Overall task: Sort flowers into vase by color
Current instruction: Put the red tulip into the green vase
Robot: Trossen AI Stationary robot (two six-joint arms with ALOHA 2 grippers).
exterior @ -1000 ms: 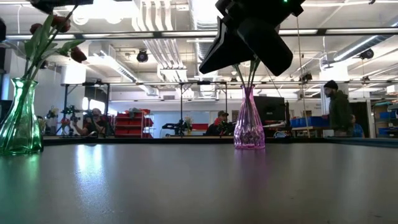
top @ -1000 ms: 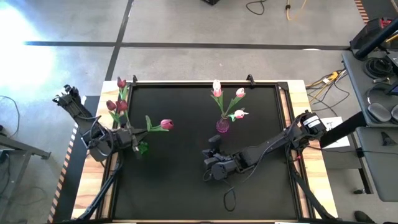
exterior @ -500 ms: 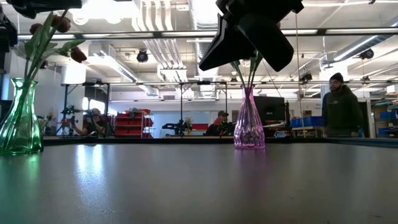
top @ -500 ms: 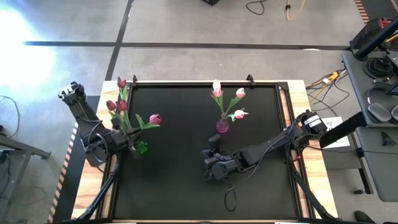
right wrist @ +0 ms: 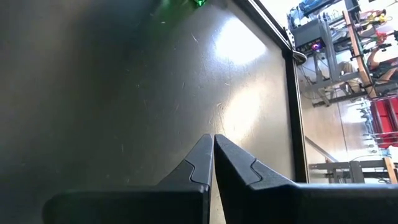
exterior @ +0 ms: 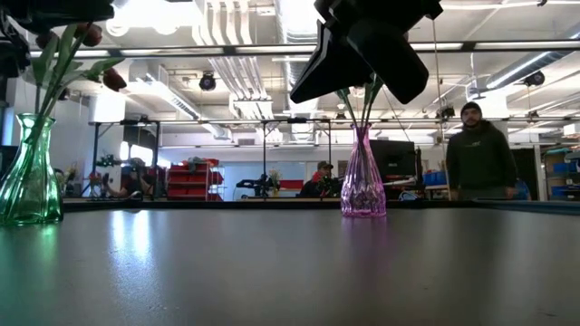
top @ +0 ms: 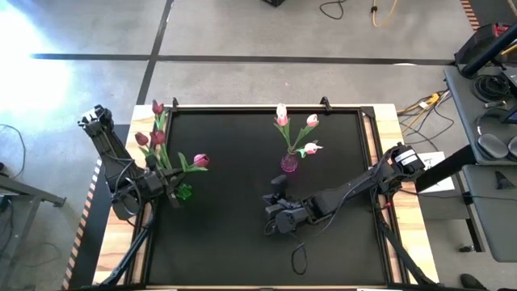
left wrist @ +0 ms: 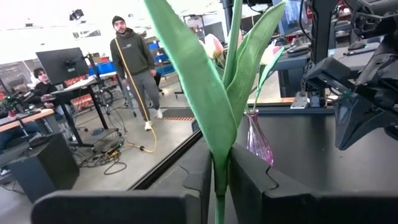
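Observation:
My left gripper (top: 167, 187) stands beside the green vase (top: 185, 192) near the table's left edge, shut on a dark magenta tulip (top: 201, 160). That vase (exterior: 27, 177) holds three dark red tulips (top: 157, 137) by their stems. The pink vase (top: 288, 164) in the middle-far part holds three pale pink tulips (top: 282, 118); it also shows in the left wrist view as a pink vase (left wrist: 258, 140). My right gripper (top: 271, 217) hovers shut over the table (right wrist: 124, 93), on the near side of the pink vase. My left gripper pinches the tulip's green stem (left wrist: 219, 190) between its two fingers (left wrist: 249, 180), just below the leaves (left wrist: 199, 87). The stem lies across the fingers and slants up toward the table's right. The tulip is lifted; its lower end is hidden under the gripper.
The black mat (top: 234, 250) is bare along the near side and between the two vases. A raised frame (top: 242, 107) runs round the mat. A person (exterior: 476, 154) stands in the room beyond the table's far edge.
My left gripper has drawn back a little toward the table's left edge and tipped the held tulip more upright, so its magenta head has swung left, nearer the green vase. The right arm has kept still. The person behind the table has walked left.

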